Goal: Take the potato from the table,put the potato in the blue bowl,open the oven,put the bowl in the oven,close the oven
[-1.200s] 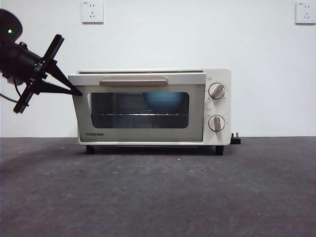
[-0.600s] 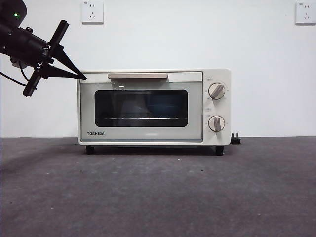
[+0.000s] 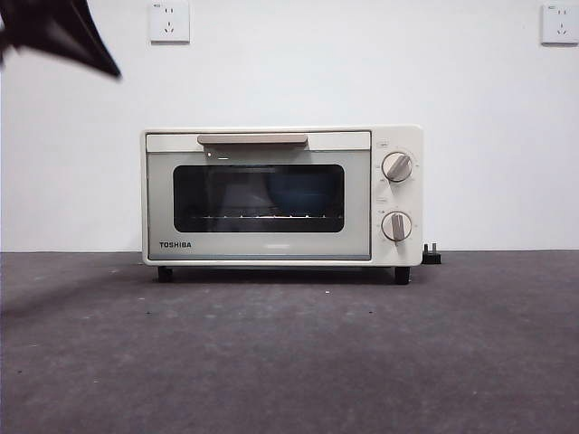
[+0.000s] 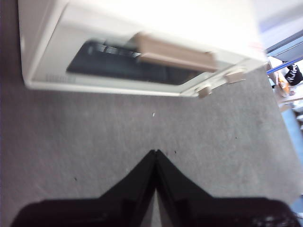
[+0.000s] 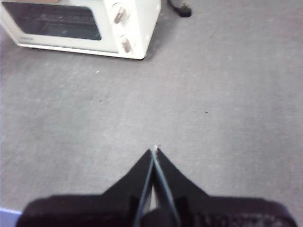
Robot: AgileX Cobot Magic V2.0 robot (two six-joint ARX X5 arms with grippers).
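The cream oven (image 3: 271, 253) stands at the back of the table (image 3: 289, 362) with its glass door shut and the beige handle (image 3: 251, 139) upright against the top. Behind the dark glass a dim blue bowl (image 3: 303, 188) shows on the rack. The potato is hidden. My left gripper (image 3: 114, 71) is shut and empty, high at the top left corner, above and to the left of the oven. In the left wrist view the left gripper (image 4: 155, 151) hangs over the table in front of the oven (image 4: 71, 28). My right gripper (image 5: 154, 150) is shut and empty above bare table, well away from the oven (image 5: 137, 33).
Two round knobs (image 3: 397, 166) sit on the oven's right panel. A black plug (image 3: 432, 255) lies by the oven's right rear foot. Two wall sockets (image 3: 169, 20) are on the white wall behind.
The oven door went from slightly ajar to fully shut. The left gripper left the door's top left corner and rose up and to the left.
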